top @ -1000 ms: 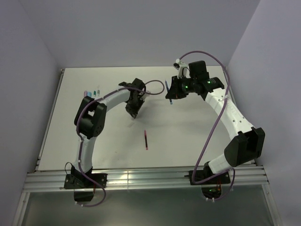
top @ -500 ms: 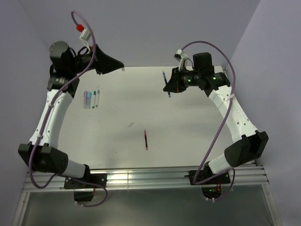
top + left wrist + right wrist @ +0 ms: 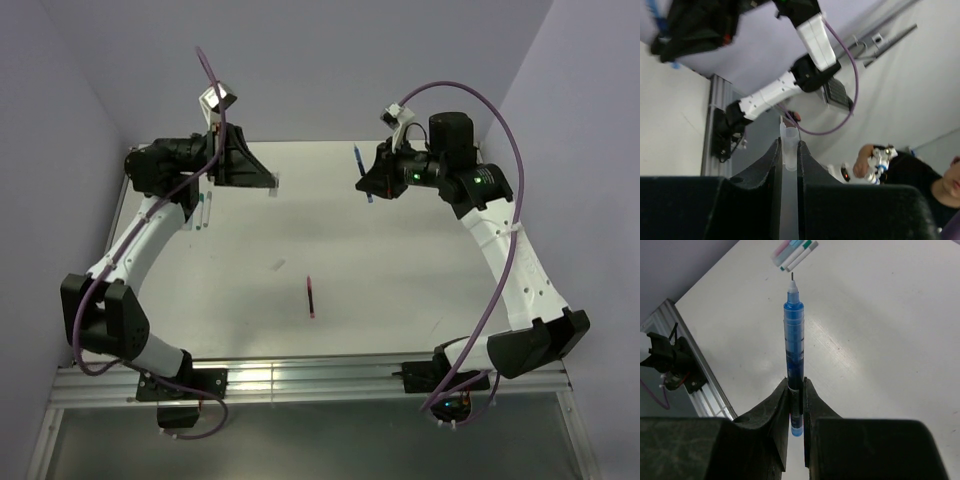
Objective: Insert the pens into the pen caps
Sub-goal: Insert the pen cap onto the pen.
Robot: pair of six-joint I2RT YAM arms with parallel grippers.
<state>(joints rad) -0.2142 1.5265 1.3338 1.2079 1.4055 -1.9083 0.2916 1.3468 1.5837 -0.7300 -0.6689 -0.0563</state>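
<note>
The matte white table [image 3: 420, 270] carries the red pen [image 3: 311, 297], which lies flat near its middle. The left arm [image 3: 150, 225] has swung away from just beyond the red pen, up and to the far left of it. Its left gripper [image 3: 788, 145] now points across toward the right arm [image 3: 510, 260]. The black jaws are closed on a short, pale, half-transparent pen cap [image 3: 788, 152]. Beyond the red pen to the right, the right gripper [image 3: 796, 385] is clamped on a slim blue pen [image 3: 793, 340] of smooth plastic, its white tip free. I judge that cap and pen are being lined up for joining in the air.
</note>
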